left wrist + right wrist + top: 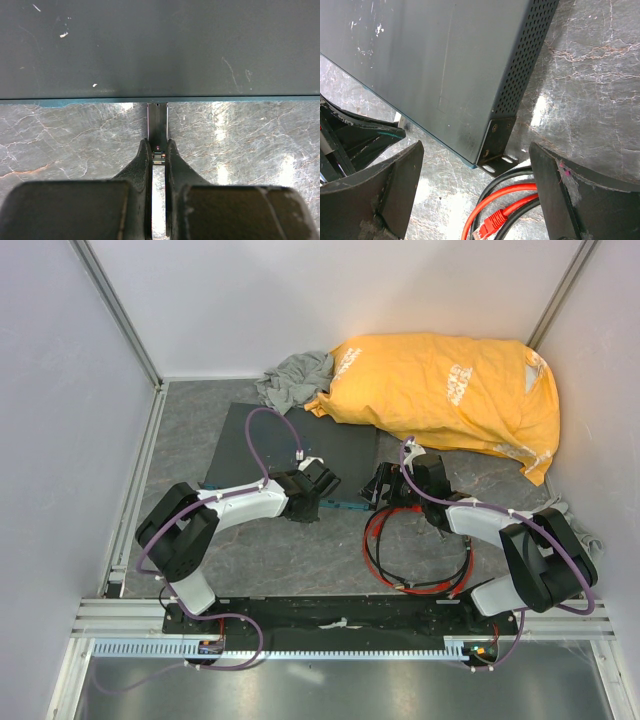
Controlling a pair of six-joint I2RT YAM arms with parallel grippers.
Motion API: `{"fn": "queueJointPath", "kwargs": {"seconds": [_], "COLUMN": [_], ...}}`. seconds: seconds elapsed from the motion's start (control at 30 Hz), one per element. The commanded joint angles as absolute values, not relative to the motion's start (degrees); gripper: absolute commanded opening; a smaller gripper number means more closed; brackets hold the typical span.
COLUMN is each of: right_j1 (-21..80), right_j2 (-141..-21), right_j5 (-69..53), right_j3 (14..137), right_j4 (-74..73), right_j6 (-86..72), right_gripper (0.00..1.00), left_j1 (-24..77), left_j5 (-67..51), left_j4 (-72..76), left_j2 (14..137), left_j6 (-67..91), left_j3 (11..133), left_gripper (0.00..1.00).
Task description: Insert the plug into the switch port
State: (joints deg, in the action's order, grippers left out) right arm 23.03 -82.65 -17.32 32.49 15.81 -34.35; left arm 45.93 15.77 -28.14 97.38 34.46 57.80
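The switch is a flat dark grey box lying mid-table. Its thin blue-green front edge faces the arms; no port shows. My left gripper is at that edge. In the left wrist view it is nearly shut on a small metal piece at the end of a dark strip that reaches the edge. The red plug lies on the table by its red cable. My right gripper hangs open above the plug and the switch's right front corner bracket.
An orange bag and a grey cloth lie behind the switch. A black cable is coiled with the red one. White walls close in the left, right and back sides.
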Motion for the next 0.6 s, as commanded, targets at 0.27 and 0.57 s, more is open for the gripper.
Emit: {"fn": "queueJointPath", "kwargs": {"seconds": [0.27,0.57], "right_j1": [23.03,22.94], "right_j2": [-82.09,-82.09], "right_j5": [-17.93,-17.93], "right_j3": [32.43,32.43], "right_j4": [17.84,17.84], "right_j6": [-34.54,-34.63], "right_gripper": [0.94,0.94], "left_j1": [45.97,46.49], "left_j5": [15.38,15.73], "left_j4": [-27.07,-27.68], "left_j2": [95.71,95.1], "left_j6": [33.49,33.75], "left_j3": [60.64,61.35], "left_gripper": [0.02,0.02]}}
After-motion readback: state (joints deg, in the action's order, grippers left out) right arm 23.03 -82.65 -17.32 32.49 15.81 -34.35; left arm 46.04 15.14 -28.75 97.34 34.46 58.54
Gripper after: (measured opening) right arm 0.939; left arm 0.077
